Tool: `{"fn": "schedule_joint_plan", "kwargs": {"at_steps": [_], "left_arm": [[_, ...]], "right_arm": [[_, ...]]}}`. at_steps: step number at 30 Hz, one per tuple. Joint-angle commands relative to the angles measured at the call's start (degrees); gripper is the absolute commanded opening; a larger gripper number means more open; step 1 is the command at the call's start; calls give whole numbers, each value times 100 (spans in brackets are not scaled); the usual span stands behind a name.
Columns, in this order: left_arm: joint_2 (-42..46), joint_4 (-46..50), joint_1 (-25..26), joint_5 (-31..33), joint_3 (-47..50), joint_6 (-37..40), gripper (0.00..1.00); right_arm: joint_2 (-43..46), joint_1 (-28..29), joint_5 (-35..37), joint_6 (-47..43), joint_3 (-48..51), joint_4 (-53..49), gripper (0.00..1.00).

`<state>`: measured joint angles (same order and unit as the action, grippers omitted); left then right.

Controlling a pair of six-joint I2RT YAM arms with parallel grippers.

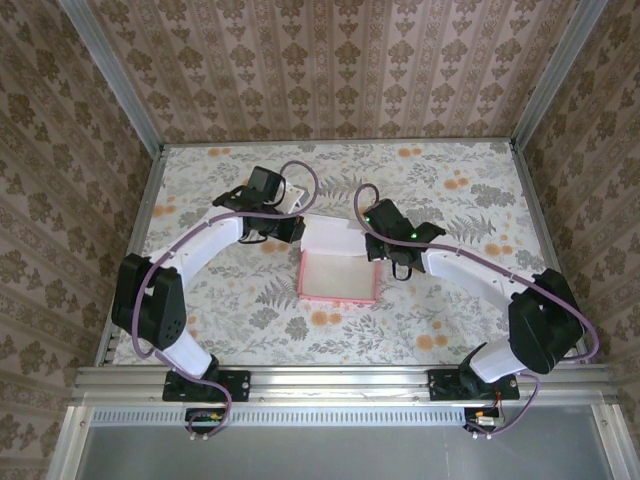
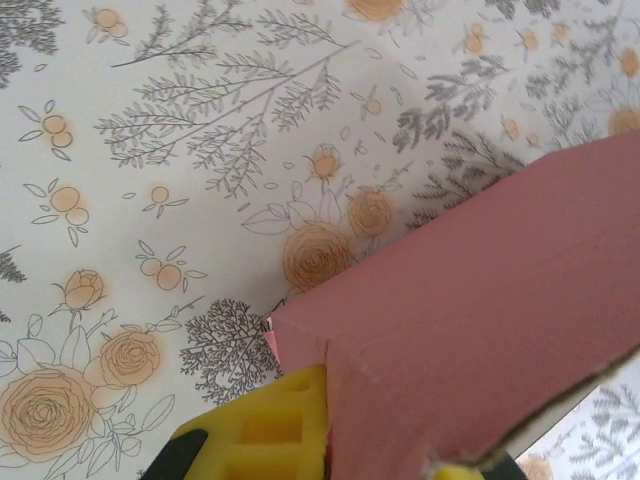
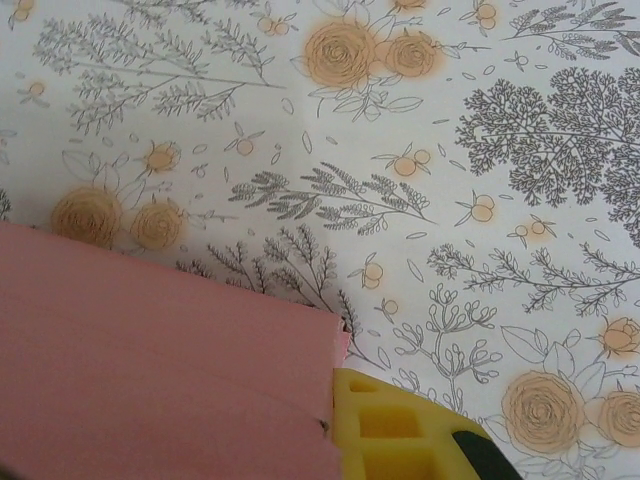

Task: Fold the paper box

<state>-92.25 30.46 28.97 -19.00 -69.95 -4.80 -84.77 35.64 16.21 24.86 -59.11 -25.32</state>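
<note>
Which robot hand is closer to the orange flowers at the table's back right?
Right. The right gripper is in front and left of the orange flowers, at the paper box's far right corner. The left gripper is farther left, at its far left corner.

white arms (image 1: 200, 250) with black joints (image 1: 150, 300), lilac cables (image 1: 314, 178) and yellow foam fingertips (image 2: 260, 430).

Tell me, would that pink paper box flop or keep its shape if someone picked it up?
Probably light: the paper box is thin card, judging by its slim cut edge in the left wrist view. Likely bendy along its creases, since the far flap stands up on a fold. Pushed, it would probably slide across the flat table rather than tip.
</note>
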Motion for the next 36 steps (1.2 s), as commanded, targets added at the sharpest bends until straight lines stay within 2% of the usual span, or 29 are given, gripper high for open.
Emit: {"fn": "schedule_joint_plan", "kwargs": {"at_steps": [1, 8, 14, 20, 25, 29, 36], "left_arm": [[170, -711, 121, 23, 151, -977, 5], [270, -1401, 154, 266, 353, -1625, 2], [262, -1806, 144, 101, 442, -1967, 1], [286, -2447, 98, -76, 792, -2389, 0], [323, -2556, 135, -67, 1010, -2029, 0], [524, -2550, 226, 173, 1268, -1727, 0], [1028, -3081, 618, 598, 2088, -1445, 0]], "right_arm": [[-152, 22, 294, 342, -204, 605, 5], [-426, 7, 596, 590, -442, 932, 3], [-724, -81, 559, 806, -729, 1024, 3], [-824, -81, 544, 1081, -603, 1280, 2], [-744, -83, 475, 1120, -248, 1727, 3], [-575, -55, 433, 1017, 185, 2201, 3], [-189, 37, 462, 933, 1027, 3061, 4]]}}
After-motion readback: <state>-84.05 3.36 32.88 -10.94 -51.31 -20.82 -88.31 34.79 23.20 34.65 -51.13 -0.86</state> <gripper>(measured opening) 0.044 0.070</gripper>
